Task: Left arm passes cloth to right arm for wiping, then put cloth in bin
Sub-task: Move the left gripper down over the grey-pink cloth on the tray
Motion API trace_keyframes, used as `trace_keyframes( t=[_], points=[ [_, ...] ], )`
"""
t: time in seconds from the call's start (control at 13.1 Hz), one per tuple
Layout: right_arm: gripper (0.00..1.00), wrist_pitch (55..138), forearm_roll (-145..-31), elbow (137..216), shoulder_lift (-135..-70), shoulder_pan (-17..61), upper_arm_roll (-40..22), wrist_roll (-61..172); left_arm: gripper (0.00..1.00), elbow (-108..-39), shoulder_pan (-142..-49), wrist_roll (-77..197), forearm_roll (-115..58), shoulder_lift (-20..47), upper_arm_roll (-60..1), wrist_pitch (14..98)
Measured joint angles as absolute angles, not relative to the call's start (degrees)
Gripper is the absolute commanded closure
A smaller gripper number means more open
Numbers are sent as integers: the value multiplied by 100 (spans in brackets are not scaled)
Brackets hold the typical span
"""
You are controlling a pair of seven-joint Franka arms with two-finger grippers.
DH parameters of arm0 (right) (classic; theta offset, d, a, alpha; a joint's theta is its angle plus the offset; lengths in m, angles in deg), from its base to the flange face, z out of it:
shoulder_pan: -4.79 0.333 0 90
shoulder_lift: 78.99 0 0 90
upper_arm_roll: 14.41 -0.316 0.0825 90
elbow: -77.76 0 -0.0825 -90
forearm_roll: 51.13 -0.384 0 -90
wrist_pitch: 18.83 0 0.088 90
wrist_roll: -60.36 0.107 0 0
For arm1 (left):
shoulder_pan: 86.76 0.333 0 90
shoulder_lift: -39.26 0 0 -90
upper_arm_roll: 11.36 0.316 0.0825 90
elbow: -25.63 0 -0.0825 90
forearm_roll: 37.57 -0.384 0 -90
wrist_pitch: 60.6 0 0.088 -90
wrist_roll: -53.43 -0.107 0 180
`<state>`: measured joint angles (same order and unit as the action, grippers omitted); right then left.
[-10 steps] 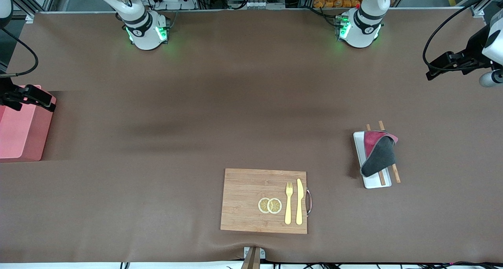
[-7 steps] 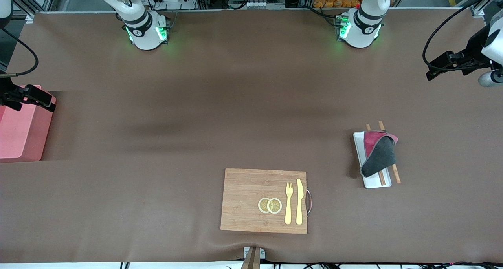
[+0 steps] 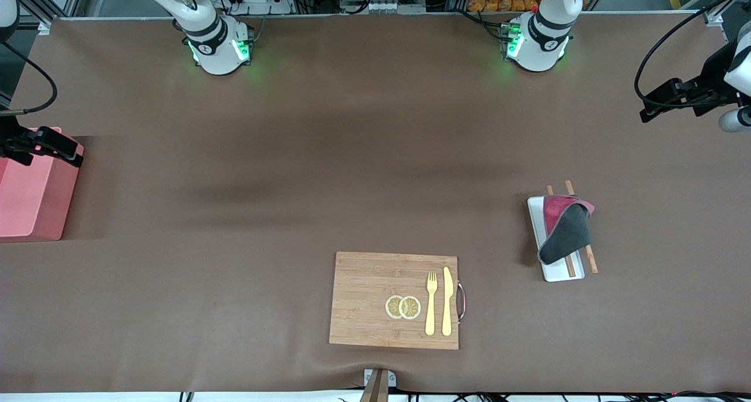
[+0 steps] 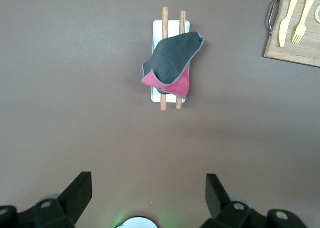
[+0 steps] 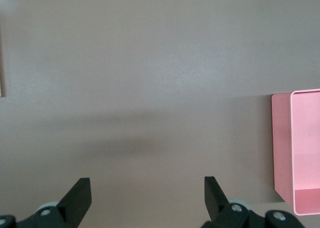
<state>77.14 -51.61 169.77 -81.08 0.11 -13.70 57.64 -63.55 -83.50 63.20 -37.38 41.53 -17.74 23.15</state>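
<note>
Lying folded: cloth (image 3: 564, 230) on tray (image 3: 537, 223)

right claw (image 5: 145, 200): fingers spread, nothing between | over bare brown table (image 5: 150, 78) | pink bin (image 5: 297, 148) at frame edge

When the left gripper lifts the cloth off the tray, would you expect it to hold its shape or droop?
The cloth lies folded and draped over the chopsticks on the white tray, so it will probably droop. It may drag the chopsticks, which look free to roll.
</note>
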Motion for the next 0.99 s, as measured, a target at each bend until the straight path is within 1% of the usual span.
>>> trace_keyframes(
  t=[0.23, 0.46, 0.61, 0.91, 0.99],
  points=[
    [0, 7714, -5161, 16978, -8109, 7, -1368, 5764, 0, -6357, -8346, 6264, -3738, 4082, -1772, 2314],
    [0, 7713, -5161, 16979, -8109, -20, -1365, 5762, 0, -6383, -8345, 6245, -3739, 3814, -1771, 2475],
    [0, 7714, -5161, 16979, -8109, -38, -1364, 5755, 0, -6454, -8349, 6243, -3739, 3442, -1771, 2833],
    [0, 7716, -5153, 16977, -8110, -39, -1369, 5738, 0, -6547, -8348, 6243, -3739, 2449, -1771, 3720],
    [0, 7715, -5153, 16981, -8113, -39, -1370, 5738, 0, -6657, -8351, 6243, -3739, 2292, -1771, 3992]
  ],
)
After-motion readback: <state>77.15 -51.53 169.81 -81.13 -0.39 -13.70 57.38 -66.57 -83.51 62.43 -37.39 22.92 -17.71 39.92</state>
